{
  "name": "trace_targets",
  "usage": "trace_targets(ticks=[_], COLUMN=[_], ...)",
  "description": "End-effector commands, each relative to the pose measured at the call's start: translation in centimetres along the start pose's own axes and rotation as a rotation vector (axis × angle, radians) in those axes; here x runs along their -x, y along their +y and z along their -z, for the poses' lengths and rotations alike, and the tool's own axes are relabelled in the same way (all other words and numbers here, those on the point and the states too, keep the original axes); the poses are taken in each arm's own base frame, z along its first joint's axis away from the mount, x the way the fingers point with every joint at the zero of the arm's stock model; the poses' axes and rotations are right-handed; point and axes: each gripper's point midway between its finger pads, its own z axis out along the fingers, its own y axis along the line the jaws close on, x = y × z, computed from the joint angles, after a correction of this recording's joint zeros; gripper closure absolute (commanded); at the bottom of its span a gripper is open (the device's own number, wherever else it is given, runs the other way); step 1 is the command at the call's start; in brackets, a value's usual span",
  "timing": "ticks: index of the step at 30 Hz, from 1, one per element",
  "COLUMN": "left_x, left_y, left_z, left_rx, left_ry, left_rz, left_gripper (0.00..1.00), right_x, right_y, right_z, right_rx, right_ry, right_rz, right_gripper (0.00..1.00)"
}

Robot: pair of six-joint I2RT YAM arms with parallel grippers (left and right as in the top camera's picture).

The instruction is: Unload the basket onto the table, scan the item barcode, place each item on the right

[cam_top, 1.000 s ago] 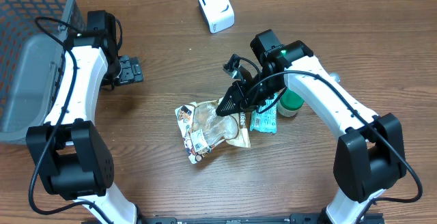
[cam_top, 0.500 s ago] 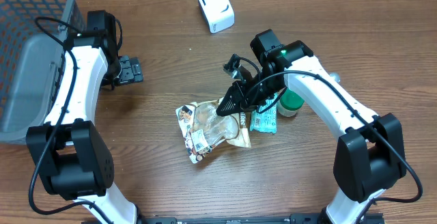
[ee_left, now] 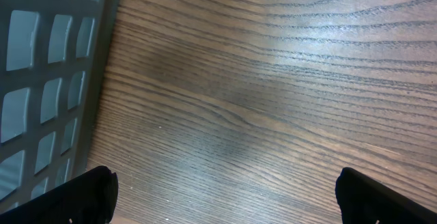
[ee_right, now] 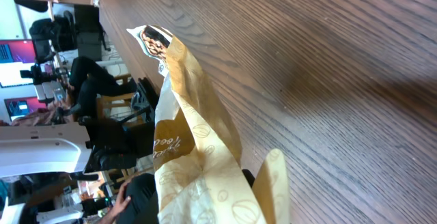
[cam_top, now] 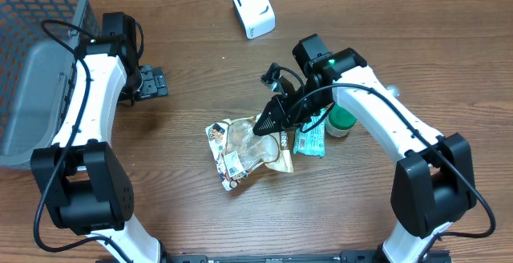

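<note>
Snack pouch [cam_top: 243, 152], beige and crumpled, is held up above the table [cam_top: 417, 38] by the right gripper, about in the middle, a little to the near side. Its long axis runs roughly left to right. The end with a printed picture points left, and the right end is under the right arm. On its near-left part I see a small white label with dark marks facing up; I cannot read it.

The right gripper [cam_top: 259, 126] holds the far edge of the pouch, and its jaws are pressed together on the foil. In the right wrist view the golden foil [ee_right: 198, 162] stands up just in front of the camera.

Just right of the pouch lies a teal packet [cam_top: 310, 142]. Beside that, partly hidden by the right arm, stands a bottle with a green lid [cam_top: 343, 122]. The white scanner [cam_top: 253, 9] stands well apart at the far side. A grey basket [cam_top: 32, 70] stands at the far left.

The left gripper [cam_top: 154, 82] hangs over bare wood near the basket, its jaws wide apart and holding nothing.
</note>
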Motion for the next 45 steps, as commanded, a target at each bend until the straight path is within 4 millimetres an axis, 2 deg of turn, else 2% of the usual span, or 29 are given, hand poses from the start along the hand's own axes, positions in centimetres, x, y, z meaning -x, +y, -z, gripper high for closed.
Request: trace_targets(ticks=[1, 12, 45], left_x=[0.5, 0.5, 0.5], left_y=[0.3, 0.3, 0.3], left_z=[0.5, 0.5, 0.5], left_rx=[0.003, 0.003, 0.003], left_ry=[-0.019, -0.019, -0.019], left_rz=[0.012, 0.012, 0.012], left_gripper=[0.00, 0.00, 0.00], right_x=[-0.2, -0.1, 0.2], right_y=[1.6, 2.3, 1.8], right_z=[0.0, -1.2, -1.4], right_rx=[0.013, -0.010, -0.045], right_ry=[-0.008, 0.000, -0.006], right_rz=[0.052, 0.104, 0.118], right_gripper=[0.96, 0.96, 0.96])
